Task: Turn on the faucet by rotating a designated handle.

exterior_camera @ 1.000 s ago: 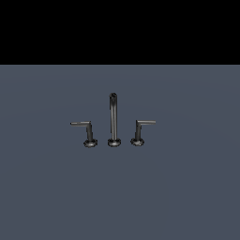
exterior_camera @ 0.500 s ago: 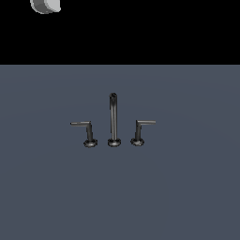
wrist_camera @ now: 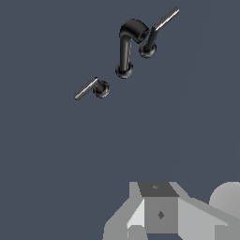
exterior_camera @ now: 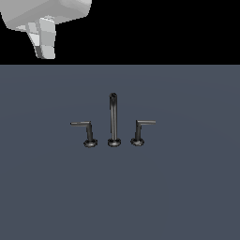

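The faucet [exterior_camera: 113,119] is a small dark grey three-piece set on the grey surface, with a tall thin spout in the middle. The designated handle [exterior_camera: 84,129] stands to the spout's left in the exterior view, its thin arm reaching left from its post. The twin handle [exterior_camera: 141,129] reaches right. My gripper [exterior_camera: 45,54] hangs high at the exterior view's top left, far above and away from the handles, fingers close together and empty. In the wrist view the faucet [wrist_camera: 125,49] lies far ahead of the gripper [wrist_camera: 158,218], with the designated handle [wrist_camera: 93,88] the nearer lever.
A flat dark grey surface [exterior_camera: 187,187] spreads around the faucet. Black background lies beyond its far edge. Nothing else stands on it.
The gripper has come into the exterior view from the top left and moved down. The faucet and its handles have not moved.
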